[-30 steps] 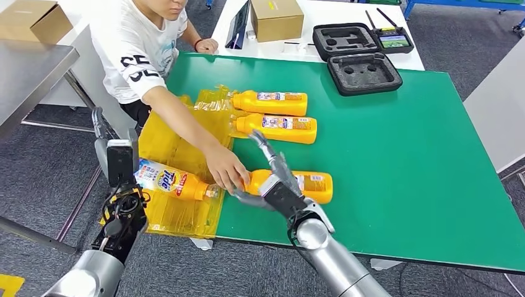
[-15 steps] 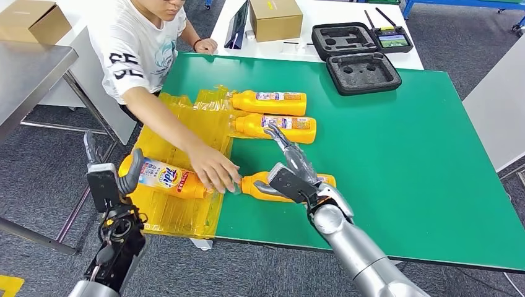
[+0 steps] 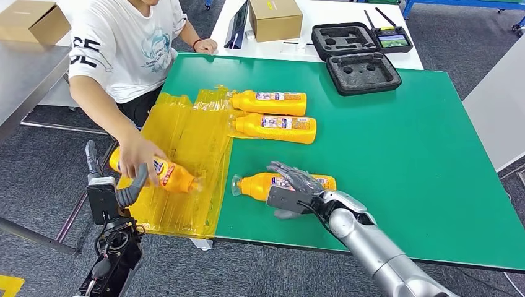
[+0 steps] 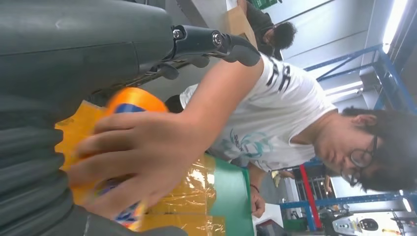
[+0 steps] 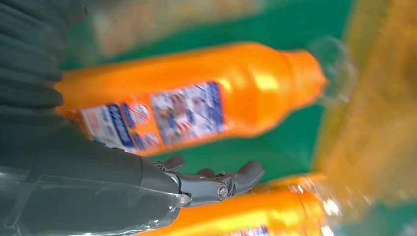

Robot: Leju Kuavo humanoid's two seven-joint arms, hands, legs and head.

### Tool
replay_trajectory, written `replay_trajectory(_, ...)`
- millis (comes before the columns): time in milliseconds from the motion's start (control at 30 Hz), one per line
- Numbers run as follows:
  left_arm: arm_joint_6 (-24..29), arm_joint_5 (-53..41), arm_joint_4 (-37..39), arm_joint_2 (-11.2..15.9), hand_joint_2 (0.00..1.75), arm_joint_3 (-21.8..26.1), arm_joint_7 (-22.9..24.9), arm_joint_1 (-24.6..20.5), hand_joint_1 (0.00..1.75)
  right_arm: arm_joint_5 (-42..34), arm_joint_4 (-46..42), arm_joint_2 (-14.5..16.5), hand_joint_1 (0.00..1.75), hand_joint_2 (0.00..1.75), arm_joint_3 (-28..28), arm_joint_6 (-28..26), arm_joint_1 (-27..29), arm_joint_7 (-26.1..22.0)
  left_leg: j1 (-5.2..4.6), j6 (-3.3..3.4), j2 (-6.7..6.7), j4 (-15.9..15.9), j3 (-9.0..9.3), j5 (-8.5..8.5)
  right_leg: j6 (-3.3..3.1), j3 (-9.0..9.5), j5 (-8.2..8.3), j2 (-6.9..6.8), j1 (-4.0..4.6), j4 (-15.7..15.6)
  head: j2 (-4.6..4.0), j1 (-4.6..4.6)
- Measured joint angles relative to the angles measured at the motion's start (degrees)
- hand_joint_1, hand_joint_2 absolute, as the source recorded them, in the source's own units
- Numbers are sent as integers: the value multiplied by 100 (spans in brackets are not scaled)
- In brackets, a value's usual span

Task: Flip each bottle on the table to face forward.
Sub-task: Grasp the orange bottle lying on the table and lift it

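- Left hand (image 3: 117, 185) hangs off the counter's (image 3: 402, 154) left edge, fingers apart, gripping nothing; a person's hand (image 3: 137, 159) holds a bottle (image 3: 167, 175) just beside it, over the yellow plastic sheet (image 3: 186, 142).
- Right hand (image 3: 296, 189) moves down over the near bottle (image 3: 263, 184), fingers open, not yet grasping it.
- Two far bottles (image 3: 272, 103) lie label-up, seemingly finished; the near bottle seems left to turn.

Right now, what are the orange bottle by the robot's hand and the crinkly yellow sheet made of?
The orange bottle by the right hand looks like glossy plastic: bright highlights, a clear cap, a printed paper or film label. The yellow sheet looks like thin see-through plastic film: it wrinkles, shines and lies flat over the green table.
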Motion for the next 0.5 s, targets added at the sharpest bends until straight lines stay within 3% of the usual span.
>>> replay_trajectory(500,6,-46,186,1,175,-8,0,-7,0,66,21,-395,0,175,320,420,-173,46,0,0,1,1,1,0,0,0,0,1,0,0,1,-1)
